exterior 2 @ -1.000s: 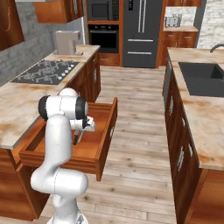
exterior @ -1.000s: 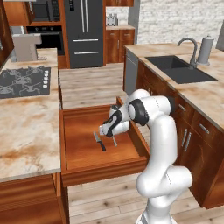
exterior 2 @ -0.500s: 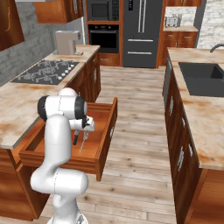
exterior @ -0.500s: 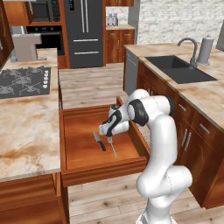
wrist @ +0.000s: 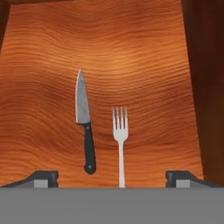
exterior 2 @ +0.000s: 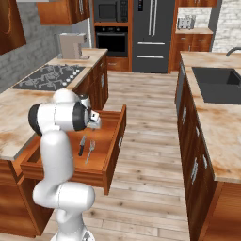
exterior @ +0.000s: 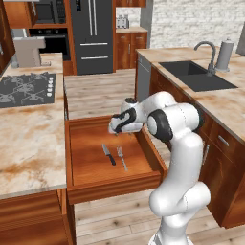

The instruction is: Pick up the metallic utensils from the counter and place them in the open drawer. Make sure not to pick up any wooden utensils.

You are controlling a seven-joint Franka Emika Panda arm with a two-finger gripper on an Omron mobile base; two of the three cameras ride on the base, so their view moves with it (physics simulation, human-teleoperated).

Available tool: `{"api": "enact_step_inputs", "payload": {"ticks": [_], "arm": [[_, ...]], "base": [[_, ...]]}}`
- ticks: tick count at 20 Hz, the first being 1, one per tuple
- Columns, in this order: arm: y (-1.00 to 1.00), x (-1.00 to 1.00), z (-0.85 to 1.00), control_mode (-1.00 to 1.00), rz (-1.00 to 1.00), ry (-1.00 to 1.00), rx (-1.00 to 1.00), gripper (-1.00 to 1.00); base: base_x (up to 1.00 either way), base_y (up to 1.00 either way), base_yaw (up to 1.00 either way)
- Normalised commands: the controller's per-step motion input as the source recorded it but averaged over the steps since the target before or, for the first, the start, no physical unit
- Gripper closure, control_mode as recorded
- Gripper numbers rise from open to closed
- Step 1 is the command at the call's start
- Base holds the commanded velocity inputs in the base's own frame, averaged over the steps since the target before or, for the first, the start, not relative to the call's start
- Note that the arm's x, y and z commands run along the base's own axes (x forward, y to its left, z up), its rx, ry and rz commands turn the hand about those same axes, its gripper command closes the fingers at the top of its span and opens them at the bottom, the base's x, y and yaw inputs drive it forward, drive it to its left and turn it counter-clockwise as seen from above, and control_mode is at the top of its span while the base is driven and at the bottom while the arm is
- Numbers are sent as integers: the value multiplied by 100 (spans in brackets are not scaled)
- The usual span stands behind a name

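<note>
The end effector (wrist: 112, 178) hangs over the drawer (exterior: 83, 146), jaws wide apart and empty. Below it the fork (wrist: 119, 131) and knife (wrist: 83, 118) lie side by side, apart, on the drawer bottom. Best lift straight up, clear of the front panel, before swinging away.

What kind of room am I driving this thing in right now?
A home kitchen, by the look of it: gas cooktop, sink with faucet, tall black fridge, and an open drawer holding cutlery.

A home kitchen: beyond the sink (exterior: 198, 75) stands a black fridge (exterior: 93, 36), with a gas hob (exterior: 26, 88) and wall oven (exterior 2: 111, 42) opposite.
</note>
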Motion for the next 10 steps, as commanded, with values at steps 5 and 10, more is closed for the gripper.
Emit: {"api": "enact_step_inputs", "payload": {"ticks": [5,10], "arm": [[-14,-24,98,-100,0,0,3,-100],[-31,-45,100,-100,0,0,0,-100]], "base": [[0,0,0],[0,0,0]]}}
